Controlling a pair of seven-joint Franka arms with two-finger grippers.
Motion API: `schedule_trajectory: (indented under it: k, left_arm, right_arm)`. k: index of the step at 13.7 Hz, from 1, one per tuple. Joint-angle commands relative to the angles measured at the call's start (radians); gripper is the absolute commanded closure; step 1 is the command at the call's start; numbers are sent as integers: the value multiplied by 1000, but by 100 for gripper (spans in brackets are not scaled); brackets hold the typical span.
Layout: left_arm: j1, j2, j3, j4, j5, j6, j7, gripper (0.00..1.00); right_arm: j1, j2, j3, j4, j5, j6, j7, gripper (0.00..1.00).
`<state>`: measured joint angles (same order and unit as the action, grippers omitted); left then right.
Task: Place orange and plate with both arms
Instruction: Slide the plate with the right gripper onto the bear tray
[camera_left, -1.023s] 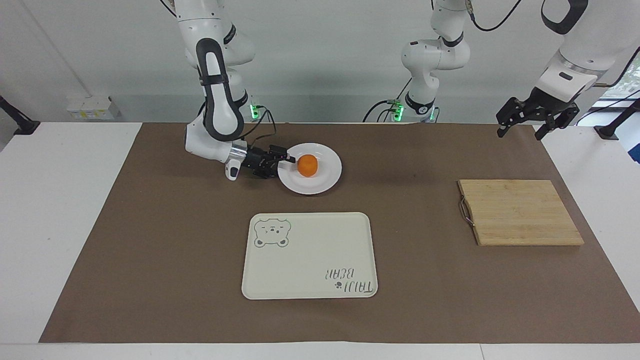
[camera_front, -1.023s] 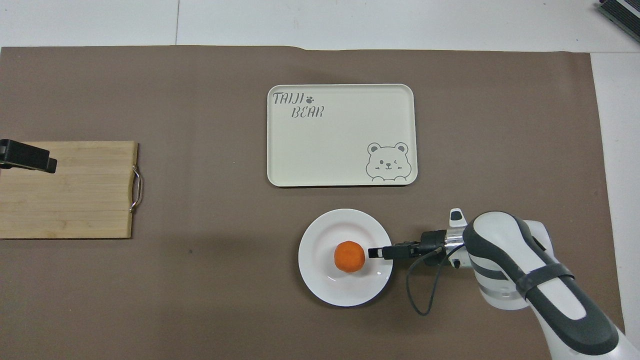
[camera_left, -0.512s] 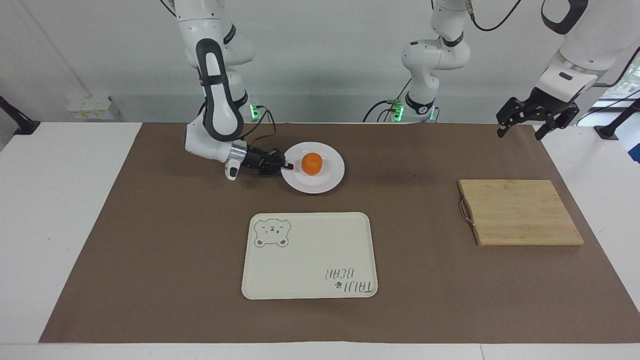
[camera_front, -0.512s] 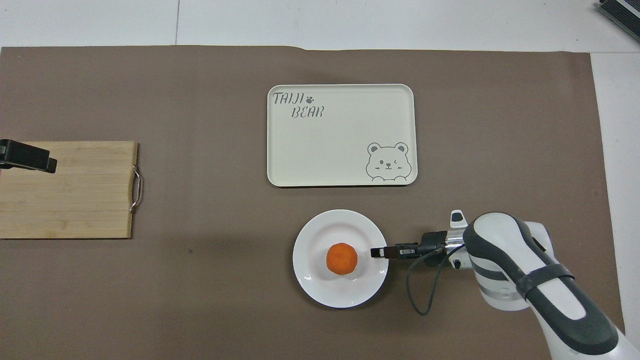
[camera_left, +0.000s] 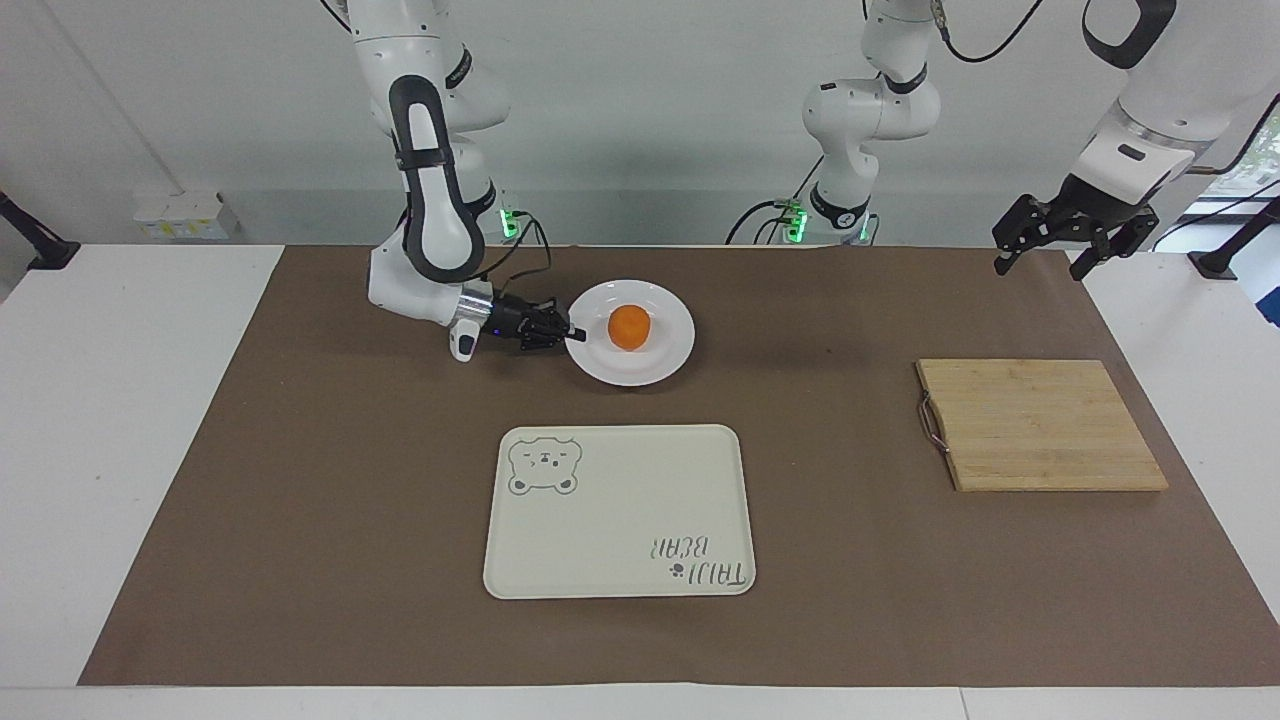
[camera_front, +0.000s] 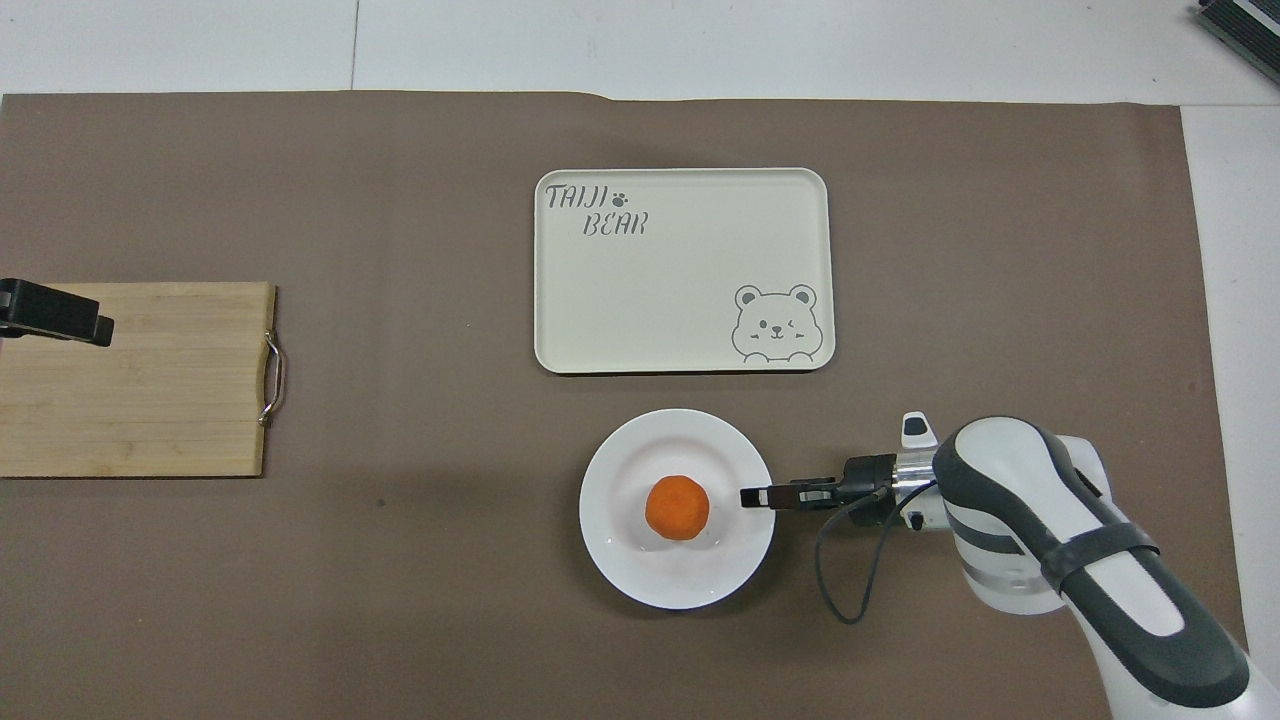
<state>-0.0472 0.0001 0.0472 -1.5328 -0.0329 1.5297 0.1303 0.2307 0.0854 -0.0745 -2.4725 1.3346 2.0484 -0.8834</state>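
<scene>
The orange (camera_left: 630, 327) sits in the middle of the white plate (camera_left: 655, 362), which lies on the brown mat nearer to the robots than the tray. My right gripper (camera_left: 572, 336) lies low and level, shut on the plate's rim at the right arm's end. In the overhead view the right gripper (camera_front: 757, 497) pinches the rim of the plate (camera_front: 640, 572) beside the orange (camera_front: 677, 508), a little apart from it. My left gripper (camera_left: 1070, 248) waits open and empty, up in the air over the mat's corner at the left arm's end.
A cream tray with a bear drawing (camera_left: 620, 512) lies mid-table, farther from the robots than the plate. A wooden cutting board (camera_left: 1040, 424) with a metal handle lies toward the left arm's end; part of the left gripper (camera_front: 55, 320) shows over it from above.
The right gripper has closed down on the plate's rim, and the plate with the orange has shifted toward the left arm's end. The left arm has not moved.
</scene>
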Motion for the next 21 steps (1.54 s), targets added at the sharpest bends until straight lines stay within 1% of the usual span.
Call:
schedule_trajectory:
  k: [1,4,6,11,15,17,20,21]
  left_arm:
    - [1,8,0,19,8,-16,9,0]
    - [1,8,0,19,8,-16,9,0]
    - [1,8,0,19,8,-16,9,0]
    - [1,8,0,19,8,-16,9,0]
    - [1,8,0,19,8,-16,9,0]
    - [1,8,0,19,8,-16,9,0]
    - [1,8,0,19,8,-16,9,0]
    - [1,8,0,19,8,-16,9,0]
  right_arm:
    - [-46,25,4,72,35,-63,12,100]
    - [-82,69,1,154,35,-90,20,100]
    - [-83,111,1,228,28,-85,53,100]
    - [-60,243,-1,501,-43,-45,315,100]
    - [-54,350,1,709,-135,-28,499,100]
    - [-42,388,1,777,-152,19,561,100]
    - [-48,470,12,854,-141,32,561,100]
    - [-48,490,12,865,-140,39,552,100]
